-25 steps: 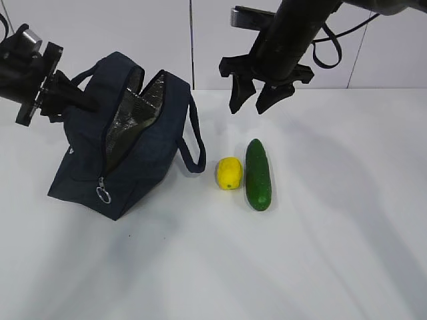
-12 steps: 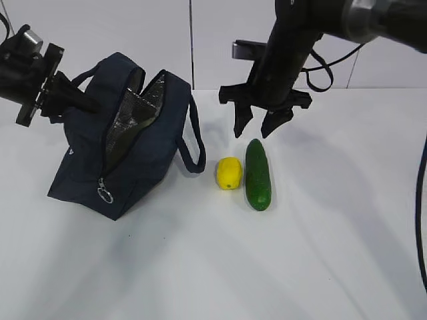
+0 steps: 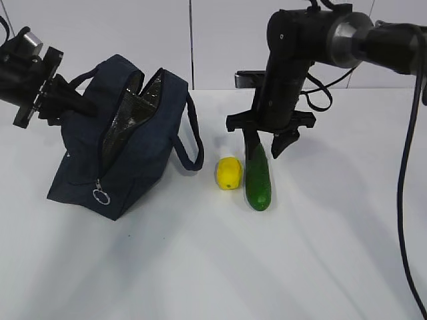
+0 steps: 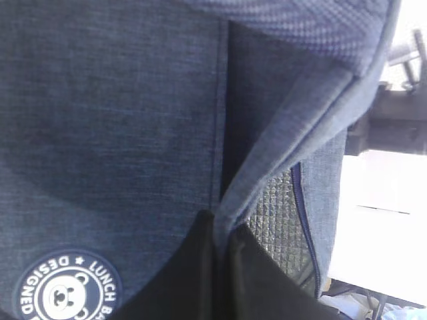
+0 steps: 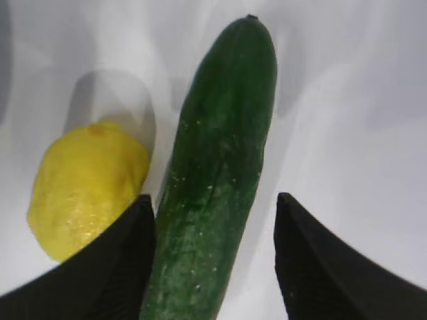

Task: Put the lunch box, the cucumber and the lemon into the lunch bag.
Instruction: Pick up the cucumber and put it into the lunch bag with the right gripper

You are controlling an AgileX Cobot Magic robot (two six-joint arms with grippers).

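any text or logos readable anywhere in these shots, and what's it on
"DESIGNED + LUNCH BA": around the rim of the round white logo on the lunch bag, left wrist view; the frame edge cuts off the rest, and a small bear face sits in the middle.
Exterior view: no lettering can be read on the bag.
Cucumber, lemon, both arms: no text visible.

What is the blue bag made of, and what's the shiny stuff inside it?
The lunch bag looks like woven fabric, navy and matte: the left wrist view shows a denim-like weave and stitched seams. Its lining looks like silvery foil, quilted in small diamonds that catch the light, probably insulation. A printed white round logo sits on the cloth.
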